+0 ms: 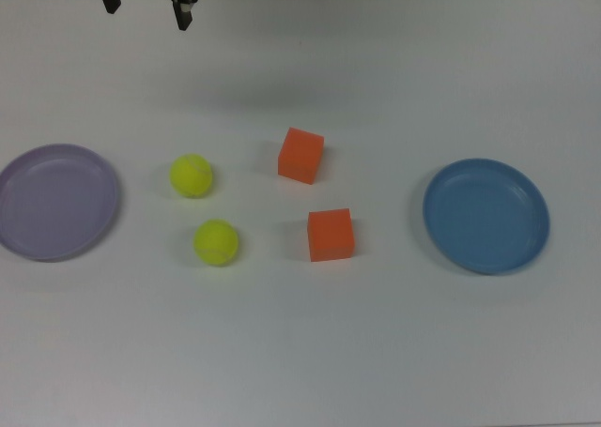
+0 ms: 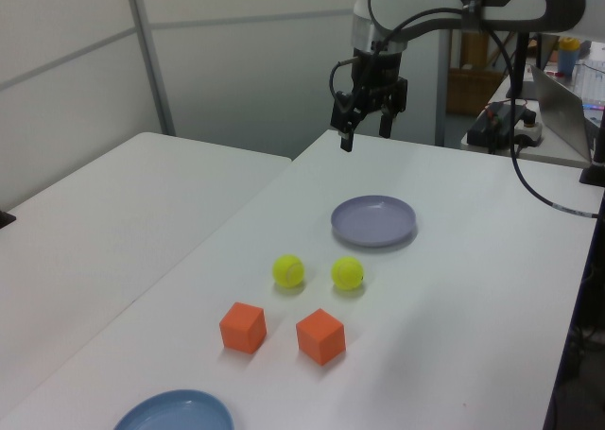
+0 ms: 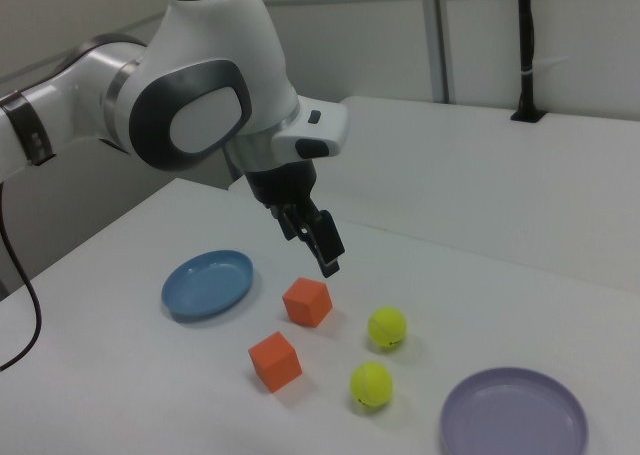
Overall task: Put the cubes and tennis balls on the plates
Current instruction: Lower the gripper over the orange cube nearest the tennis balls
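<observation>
Two orange cubes (image 1: 301,155) (image 1: 331,235) rest mid-table, and two yellow-green tennis balls (image 1: 192,175) (image 1: 216,242) lie to the top view's left of them. An empty lavender plate (image 1: 56,202) sits at the top view's far left, an empty blue plate (image 1: 485,216) at its right. My gripper (image 1: 147,7) hangs open and empty, high over the table's far edge. In the left view the gripper (image 2: 367,128) is above and behind the lavender plate (image 2: 373,220). In the right view the gripper (image 3: 322,250) hovers above a cube (image 3: 306,302).
A second white table (image 2: 113,213) adjoins on the left view's left. A laptop and clutter (image 2: 558,99) stand at the left view's right, with a black cable (image 2: 539,189) trailing over the table. A black post (image 3: 525,45) rises on the neighbouring table in the right view.
</observation>
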Robot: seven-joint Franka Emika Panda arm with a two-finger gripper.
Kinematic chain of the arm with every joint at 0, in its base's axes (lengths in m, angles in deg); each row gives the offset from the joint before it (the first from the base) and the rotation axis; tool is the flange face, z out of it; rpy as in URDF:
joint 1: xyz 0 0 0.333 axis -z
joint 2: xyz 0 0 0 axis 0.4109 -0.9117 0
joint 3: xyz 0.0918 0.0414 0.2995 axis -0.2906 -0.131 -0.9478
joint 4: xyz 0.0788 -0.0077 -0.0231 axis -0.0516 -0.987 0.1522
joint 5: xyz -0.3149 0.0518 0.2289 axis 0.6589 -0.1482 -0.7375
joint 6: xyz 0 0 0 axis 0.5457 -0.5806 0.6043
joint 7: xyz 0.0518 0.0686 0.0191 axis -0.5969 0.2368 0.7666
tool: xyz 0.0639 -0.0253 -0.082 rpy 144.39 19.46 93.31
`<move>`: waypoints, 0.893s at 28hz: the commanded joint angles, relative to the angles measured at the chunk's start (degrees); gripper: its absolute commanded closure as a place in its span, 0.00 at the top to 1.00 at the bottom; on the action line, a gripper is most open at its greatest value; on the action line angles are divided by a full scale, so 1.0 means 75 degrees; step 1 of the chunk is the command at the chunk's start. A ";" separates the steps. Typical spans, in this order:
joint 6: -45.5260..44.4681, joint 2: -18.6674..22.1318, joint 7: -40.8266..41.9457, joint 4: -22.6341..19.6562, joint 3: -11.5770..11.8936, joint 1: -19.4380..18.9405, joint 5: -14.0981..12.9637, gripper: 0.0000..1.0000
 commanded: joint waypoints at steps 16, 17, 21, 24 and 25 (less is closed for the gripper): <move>0.1681 -0.0426 -0.1297 -0.1186 -0.1906 0.0041 -0.0753 1.00; 0.2159 -0.0437 -0.1367 -0.1512 -0.1976 0.0029 -0.0881 1.00; 0.3076 -0.0449 -0.1578 -0.2147 -0.2152 0.0029 -0.0918 1.00; 0.3440 -0.0519 -0.1649 -0.2511 -0.2257 0.0029 -0.0918 1.00; 0.3464 -0.0566 -0.1660 -0.2570 -0.2292 0.0029 -0.0918 1.00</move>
